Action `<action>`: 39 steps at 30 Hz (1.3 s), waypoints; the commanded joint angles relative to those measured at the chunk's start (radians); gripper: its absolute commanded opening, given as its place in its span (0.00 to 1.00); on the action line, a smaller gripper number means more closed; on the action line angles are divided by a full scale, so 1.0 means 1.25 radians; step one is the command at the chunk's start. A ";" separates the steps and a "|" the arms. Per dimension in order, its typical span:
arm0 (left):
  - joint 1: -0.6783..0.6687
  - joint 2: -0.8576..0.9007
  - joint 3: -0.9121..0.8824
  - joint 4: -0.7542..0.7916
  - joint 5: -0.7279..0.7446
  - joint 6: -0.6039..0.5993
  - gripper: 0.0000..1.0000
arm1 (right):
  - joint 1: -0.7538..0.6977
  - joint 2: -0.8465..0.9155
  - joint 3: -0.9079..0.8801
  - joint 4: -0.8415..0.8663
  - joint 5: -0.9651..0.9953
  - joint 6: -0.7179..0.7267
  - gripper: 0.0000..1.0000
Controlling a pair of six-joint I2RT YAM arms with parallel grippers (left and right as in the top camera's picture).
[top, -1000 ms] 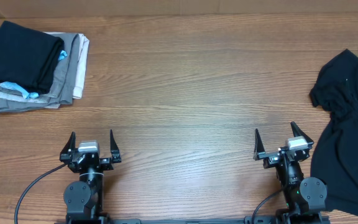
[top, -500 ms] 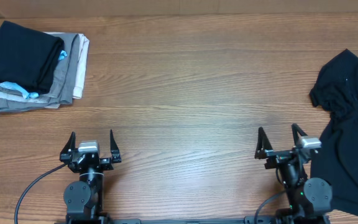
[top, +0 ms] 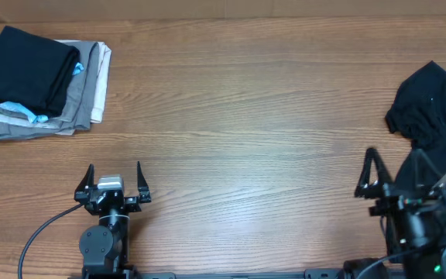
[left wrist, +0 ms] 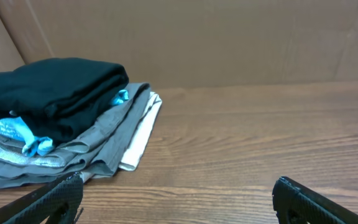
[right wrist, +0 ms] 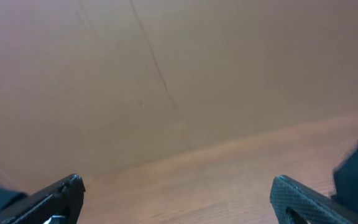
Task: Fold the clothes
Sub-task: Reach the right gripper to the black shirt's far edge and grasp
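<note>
Wooden table (top: 231, 101) ran up to a brown cardboard wall (right wrist: 166, 74), and over it both grippers stood spread wide, gripping nothing: the left gripper (top: 114, 166) at lower left, the right gripper (top: 394, 155) at lower right, its outer finger overlapping the edge of the black T-shirt (top: 440, 101), though contact could not be told. That T-shirt lay crumpled at the right edge of the frame, logo up, well apart from a folded stack (top: 37, 77) in the upper left. Left arm sat low and level, facing the stack, while the right arm was raised and tilted up toward the wall.
</note>
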 commanded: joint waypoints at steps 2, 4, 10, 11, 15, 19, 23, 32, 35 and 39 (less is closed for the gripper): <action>0.006 -0.009 -0.003 0.001 -0.009 0.013 1.00 | 0.005 0.170 0.160 -0.116 0.008 0.021 1.00; 0.006 -0.009 -0.003 0.002 -0.009 0.013 1.00 | 0.005 0.244 0.222 -0.176 0.008 0.021 1.00; 0.006 -0.009 -0.003 0.002 -0.009 0.013 1.00 | 0.005 0.468 0.378 -0.320 -0.001 0.020 1.00; 0.006 -0.009 -0.003 0.002 -0.009 0.013 1.00 | 0.005 0.493 0.388 -0.320 0.003 0.020 1.00; 0.006 -0.009 -0.003 0.001 -0.009 0.013 1.00 | 0.005 0.577 0.394 -0.332 0.033 -0.006 1.00; 0.006 -0.009 -0.003 0.001 -0.009 0.013 1.00 | 0.005 0.627 0.394 -0.360 0.072 -0.005 1.00; 0.006 -0.009 -0.003 0.001 -0.009 0.013 1.00 | -0.023 0.685 0.394 -0.374 0.160 -0.003 0.95; 0.006 -0.009 -0.003 0.001 -0.009 0.013 1.00 | -0.231 0.886 0.394 -0.327 0.167 -0.004 0.49; 0.006 -0.009 -0.003 0.002 -0.009 0.013 1.00 | -0.285 0.979 0.394 -0.269 0.167 -0.004 0.19; 0.006 -0.009 -0.003 0.002 -0.009 0.013 1.00 | -0.328 1.055 0.394 -0.196 0.134 -0.004 0.13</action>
